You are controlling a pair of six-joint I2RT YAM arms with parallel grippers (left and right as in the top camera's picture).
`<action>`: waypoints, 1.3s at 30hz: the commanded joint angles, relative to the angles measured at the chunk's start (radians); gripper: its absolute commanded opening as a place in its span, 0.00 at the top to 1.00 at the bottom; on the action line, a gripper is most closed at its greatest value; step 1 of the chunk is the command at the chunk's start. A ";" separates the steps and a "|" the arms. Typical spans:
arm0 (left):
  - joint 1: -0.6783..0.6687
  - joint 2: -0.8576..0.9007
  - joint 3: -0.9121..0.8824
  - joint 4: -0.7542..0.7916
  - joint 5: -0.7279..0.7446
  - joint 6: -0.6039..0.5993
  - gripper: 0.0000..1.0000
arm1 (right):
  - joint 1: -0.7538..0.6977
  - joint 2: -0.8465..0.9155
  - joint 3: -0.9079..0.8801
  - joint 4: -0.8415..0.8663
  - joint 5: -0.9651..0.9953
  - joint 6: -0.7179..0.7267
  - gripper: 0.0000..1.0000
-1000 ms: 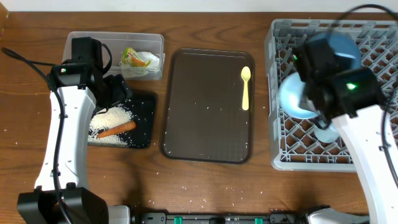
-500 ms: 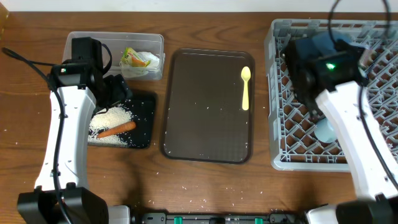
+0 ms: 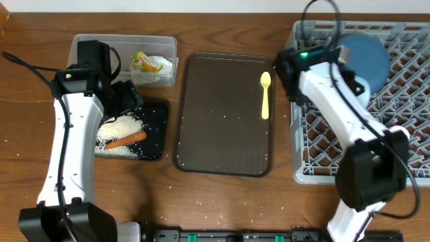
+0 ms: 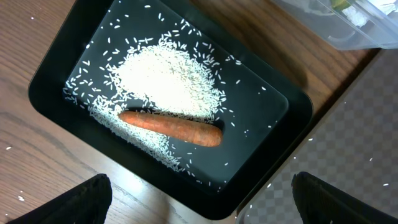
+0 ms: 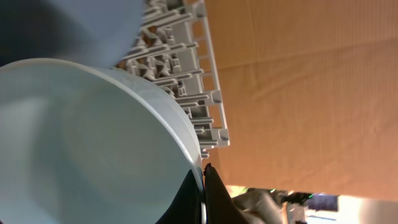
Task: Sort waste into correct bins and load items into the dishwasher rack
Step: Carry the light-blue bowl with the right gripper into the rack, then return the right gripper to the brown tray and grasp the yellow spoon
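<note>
The grey dishwasher rack (image 3: 403,101) fills the right end of the tabletop (image 3: 222,208). The right arm lies across its left part and hides many of the pegs. The brown serving tray (image 3: 222,128) sits mid-table, between the rack and the two bins. The blue bowl (image 3: 368,52) stands in the rack's far part, just beside the arm.

The clear tub (image 3: 168,46) is at the far left, its left end covered by the left arm. The black tray (image 3: 156,138) lies just in front of it. The right tool (image 5: 203,180) is pinched narrow on the rim of the white bowl (image 5: 93,143), over the rack. The left tool (image 4: 202,202) hangs wide and empty above the black tray.

The yellow spoon (image 3: 265,94) lies on the serving tray near its right edge. The carrot stick (image 4: 171,127) rests against the rice heap (image 4: 165,78) in the black tray. The green-yellow wrapper (image 3: 144,62) and white tissue (image 3: 166,65) are in the tub.

The tabletop is brown wood, with stray grains scattered near its front.
</note>
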 commanded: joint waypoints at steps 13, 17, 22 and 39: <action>0.005 0.003 -0.005 -0.006 -0.005 -0.006 0.05 | 0.124 0.066 -0.002 -0.002 0.035 -0.015 0.99; 0.005 0.003 -0.005 -0.006 -0.005 -0.006 0.05 | 0.157 0.066 -0.002 -0.002 0.000 -0.016 0.94; 0.005 0.003 -0.005 -0.006 -0.005 -0.006 0.05 | 0.200 0.066 -0.002 -0.003 -0.045 -0.020 0.68; 0.005 0.003 -0.005 -0.006 -0.005 -0.006 0.05 | 0.214 0.065 0.139 0.007 -0.187 -0.042 0.36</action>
